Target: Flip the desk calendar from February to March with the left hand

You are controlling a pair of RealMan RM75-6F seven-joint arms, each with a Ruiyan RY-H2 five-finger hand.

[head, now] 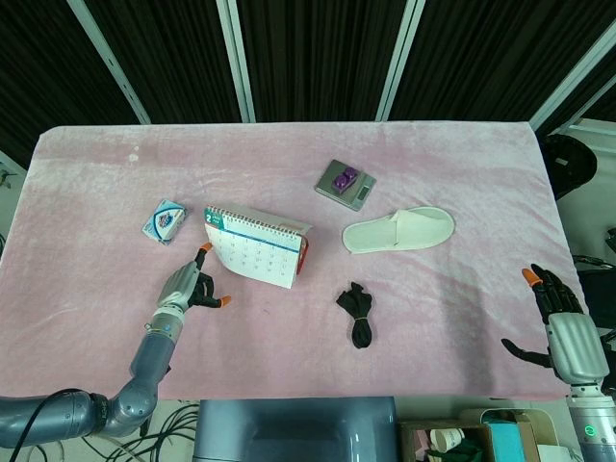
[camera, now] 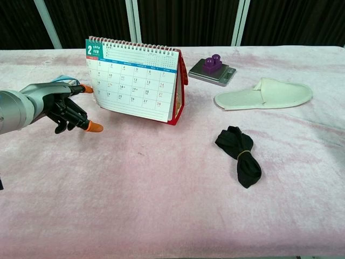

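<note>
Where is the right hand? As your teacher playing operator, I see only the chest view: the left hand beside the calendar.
Observer: The right hand hovers near the right edge of the table, fingers apart, holding nothing.
Operator: What lies behind the left hand?
Observer: A blue-and-white packet, left of the calendar and apart from the left hand.
Operator: Does the scale touch the calendar?
Observer: No. The scale sits apart, beyond it and to the right.

Even, bright overhead light; both views sharp.
Soft, short shadows under calendar (camera: 135, 81) & socks (camera: 240, 154); no glare on pink cloth (camera: 161, 205). Backdrop dark. Head view bends slightly at edges; chest view foreground a bit soft.
</note>
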